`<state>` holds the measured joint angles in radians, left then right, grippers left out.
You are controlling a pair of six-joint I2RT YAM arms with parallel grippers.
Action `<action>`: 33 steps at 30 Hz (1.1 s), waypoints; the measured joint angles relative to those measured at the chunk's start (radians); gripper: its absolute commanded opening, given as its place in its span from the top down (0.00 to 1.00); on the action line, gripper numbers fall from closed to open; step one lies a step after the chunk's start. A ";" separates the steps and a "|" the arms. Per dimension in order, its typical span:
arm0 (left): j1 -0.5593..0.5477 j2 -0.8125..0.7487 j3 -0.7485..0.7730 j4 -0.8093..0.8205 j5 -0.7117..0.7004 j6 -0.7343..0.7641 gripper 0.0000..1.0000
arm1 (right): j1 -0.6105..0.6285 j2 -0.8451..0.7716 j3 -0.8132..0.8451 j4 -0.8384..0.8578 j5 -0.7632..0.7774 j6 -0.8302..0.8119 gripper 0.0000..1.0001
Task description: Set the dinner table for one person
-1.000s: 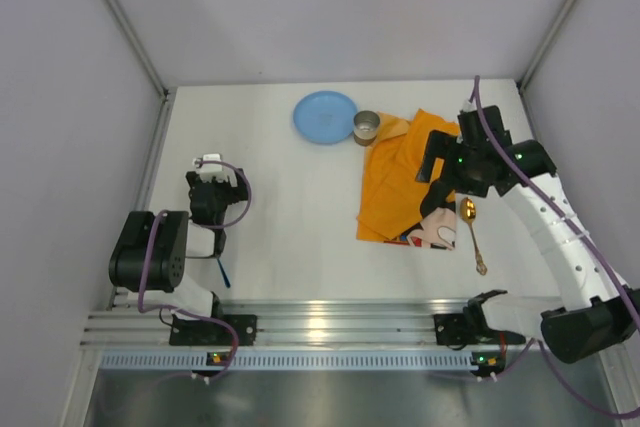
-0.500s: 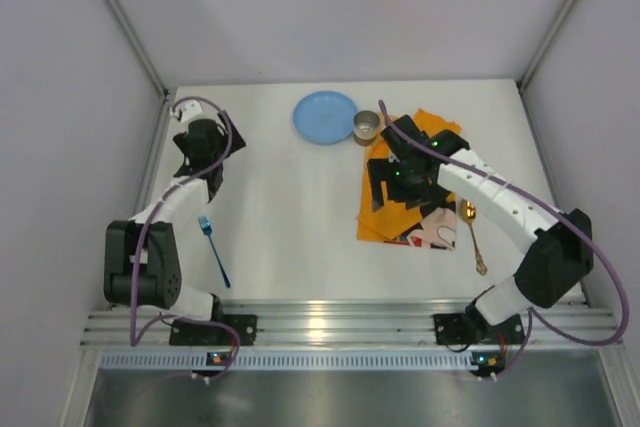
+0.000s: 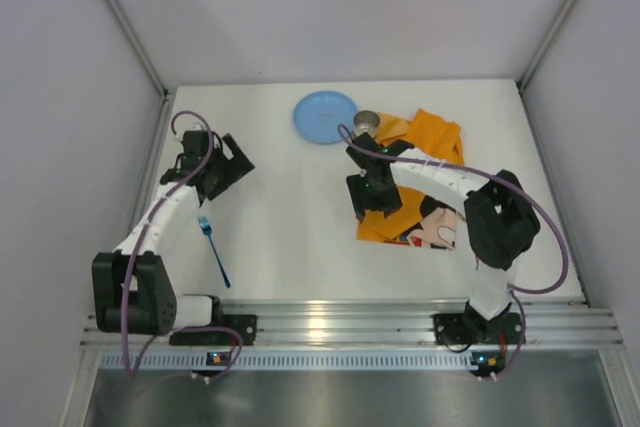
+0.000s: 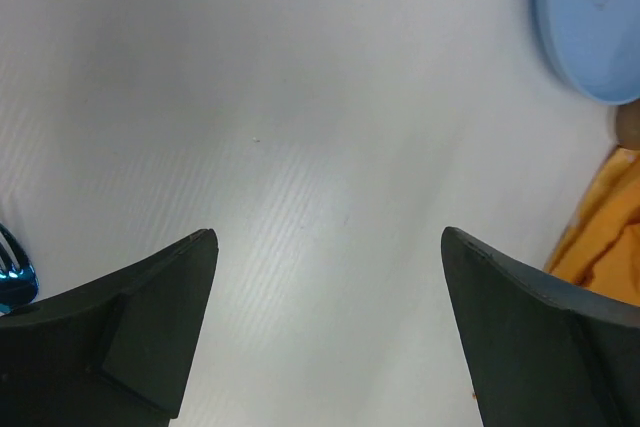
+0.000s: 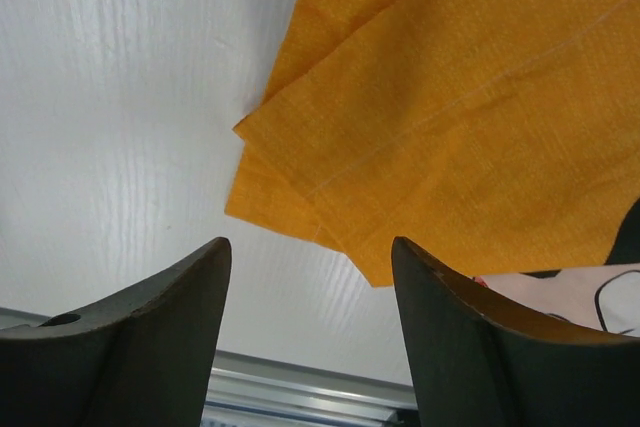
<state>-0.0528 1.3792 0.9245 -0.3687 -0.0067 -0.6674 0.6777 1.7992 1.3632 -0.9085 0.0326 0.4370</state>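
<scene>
Hovering over the white table (image 3: 290,237) just beyond the blue fork (image 3: 214,252), the left gripper (image 4: 325,237) is hanging open and empty. Further right, the right gripper (image 5: 310,242) is closing, still partly open, above the near corner of the orange cloth (image 5: 450,97). It seems to be starting the placemat step, so the next move calls for lowering and pinching that folded edge.

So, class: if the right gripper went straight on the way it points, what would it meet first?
The right gripper, open, would probably meet the orange cloth first, at its corner.

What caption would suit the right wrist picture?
Open right hand above a corner of the folded orange cloth on the white table.
</scene>
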 measured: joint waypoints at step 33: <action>-0.020 -0.240 0.015 -0.238 0.074 0.094 0.02 | 0.100 0.239 0.136 0.072 0.117 0.055 0.98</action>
<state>-0.0731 1.1397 0.9394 -0.6064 0.0673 -0.5732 0.7773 2.0384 1.4990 -0.8368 0.1497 0.4915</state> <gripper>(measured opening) 0.972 0.063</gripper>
